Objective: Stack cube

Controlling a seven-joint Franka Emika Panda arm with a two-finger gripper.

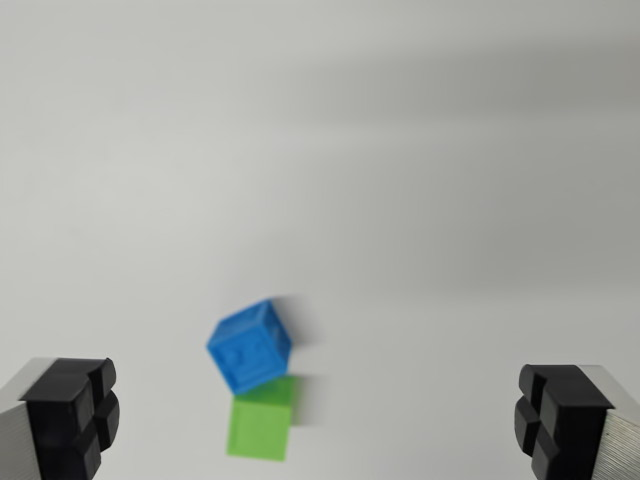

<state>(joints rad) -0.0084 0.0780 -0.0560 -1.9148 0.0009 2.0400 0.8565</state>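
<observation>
Claw (318,420) is wide open with nothing in it, and the blue cube (249,345) sits tilted touching the green cube (263,419) at its 6 o'clock on the white desk (400,150).

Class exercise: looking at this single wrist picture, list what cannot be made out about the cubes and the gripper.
- Blue cube: motion blur hides its face markings.
- Green cube: blue cube covers its far edge; touching or apart unclear.
- Gripper: picture's bottom edge cuts off both fingers.

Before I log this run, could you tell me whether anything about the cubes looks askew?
Yes: the blue cube sits twisted on the desk beside the green cube. The open gripper holds nothing.
</observation>
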